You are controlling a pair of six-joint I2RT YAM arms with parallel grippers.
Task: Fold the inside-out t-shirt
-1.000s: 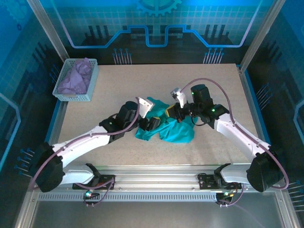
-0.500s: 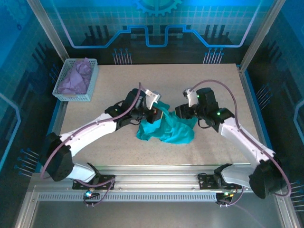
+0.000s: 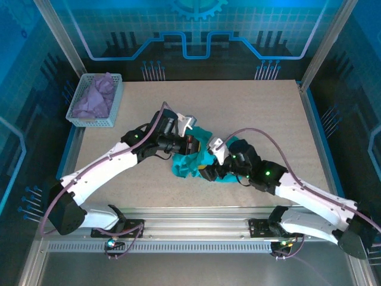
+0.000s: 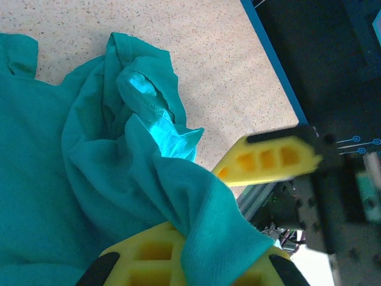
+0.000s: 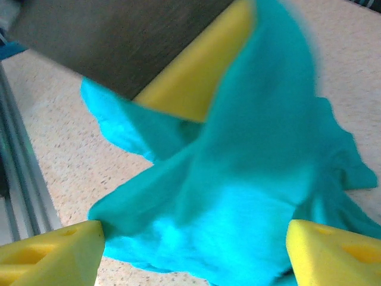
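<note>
Crumpled t-shirt (image 3: 191, 159) lies mid-table. Left tool (image 4: 238, 202) pinches a fold at its 10 o'clock side; right tool (image 5: 190, 250), spread, straddles loose cloth at 4 o'clock. Risk: bunched layers snag, the pinch slipping.

The t-shirt (image 3: 193, 161) is plain teal-green, no print, brighter turquoise where light hits the folds. Counter (image 3: 256, 113) is beige with fine speckles and a blue edge. Both end effector fingers (image 5: 50, 250) are yellow foam-looking. Arms are white with black joints, purple cables. Lavender cloth (image 3: 94, 97) sits in a pale blue-grey basket (image 3: 89, 121).
</note>
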